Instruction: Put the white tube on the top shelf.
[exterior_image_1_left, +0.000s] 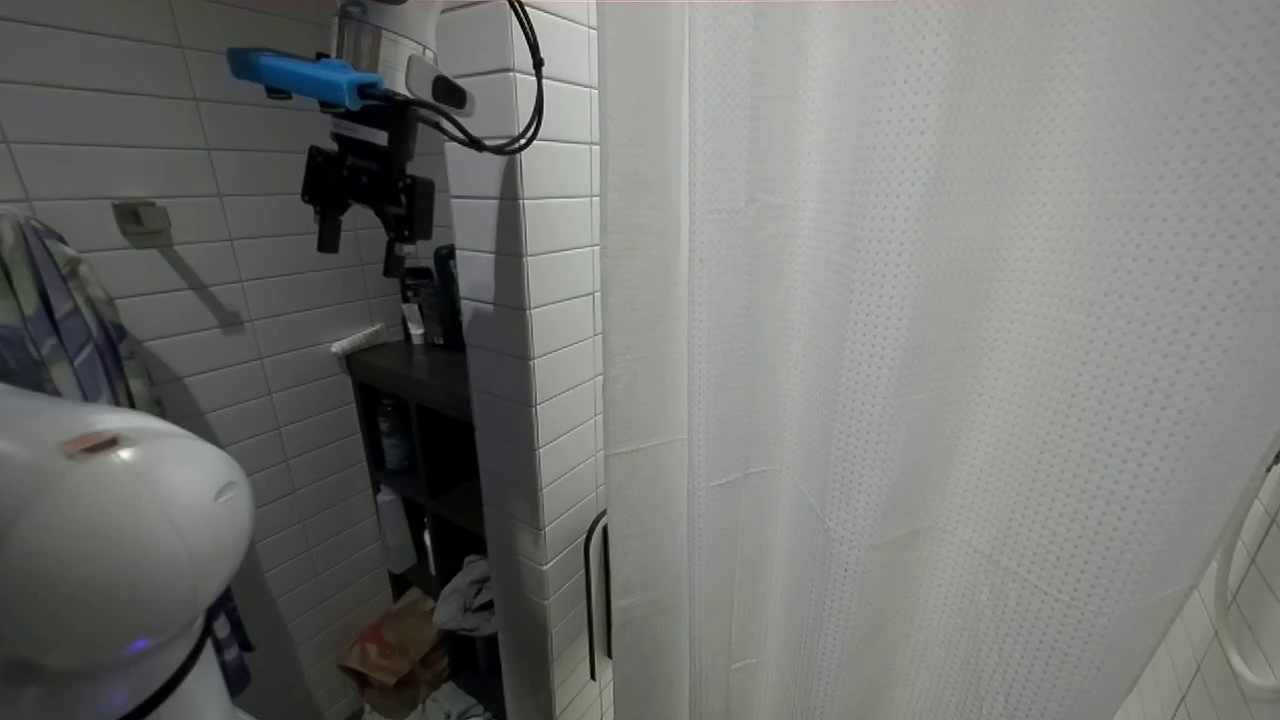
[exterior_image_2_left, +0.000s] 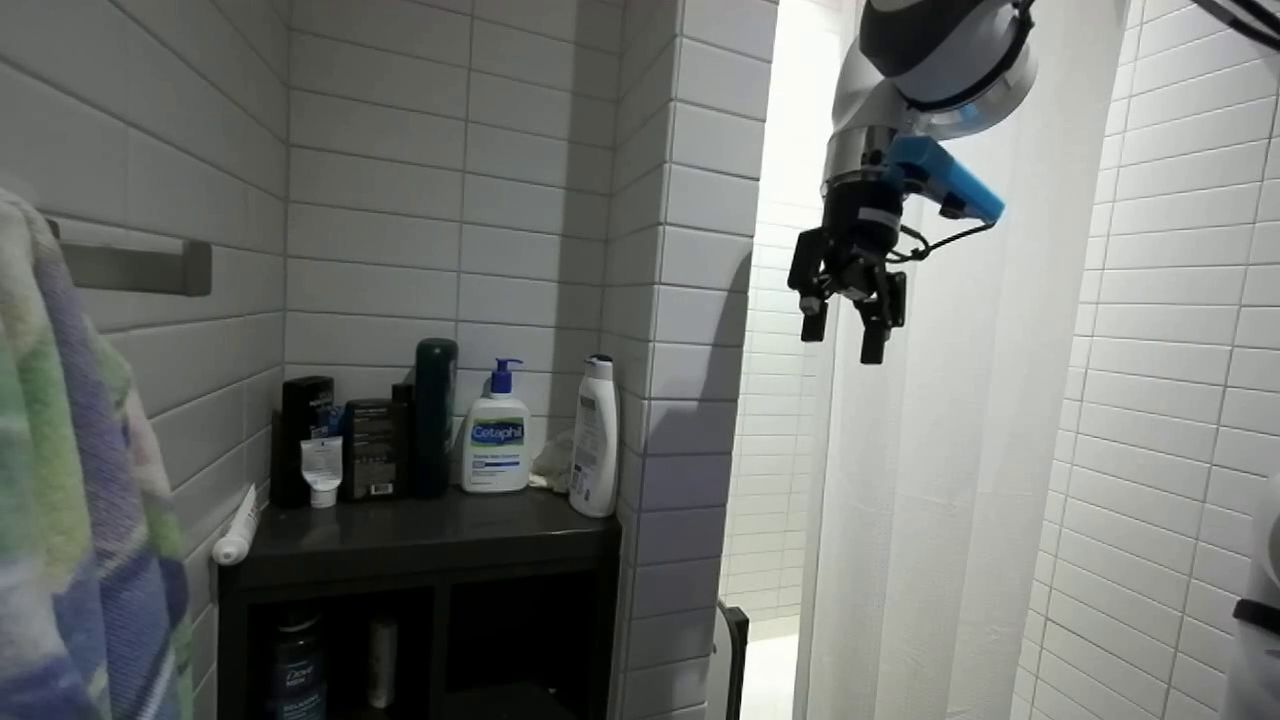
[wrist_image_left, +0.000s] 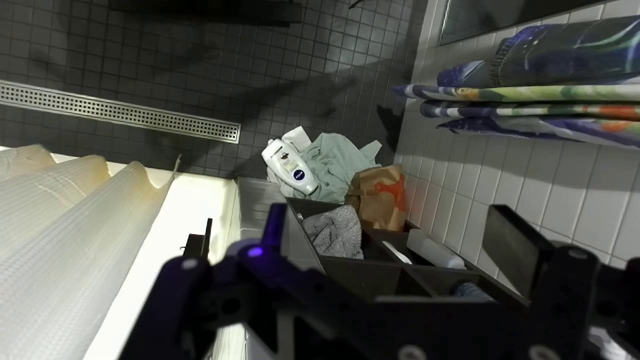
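A white tube (exterior_image_2_left: 237, 525) lies tilted at the left front corner of the top shelf (exterior_image_2_left: 430, 525), beside the wall, its cap end jutting past the edge. The tube (exterior_image_1_left: 358, 340) and the black top shelf (exterior_image_1_left: 408, 368) show in both exterior views. A smaller white tube (exterior_image_2_left: 322, 470) stands cap down on the shelf. My gripper (exterior_image_1_left: 361, 248) is open and empty, up in the air, higher than the shelf and apart from the tubes. It also shows (exterior_image_2_left: 843, 334) near the curtain. In the wrist view the open fingers (wrist_image_left: 392, 230) have nothing between them; the top shelf is hidden there.
Dark bottles (exterior_image_2_left: 375, 450), a Cetaphil pump bottle (exterior_image_2_left: 497, 445) and a white bottle (exterior_image_2_left: 596, 440) stand on the top shelf. A tiled pillar (exterior_image_2_left: 690, 380) and shower curtain (exterior_image_2_left: 930, 480) flank the rack. Towels (exterior_image_2_left: 80, 480) hang left. A Nivea bottle (wrist_image_left: 290, 166) lies below on cloths.
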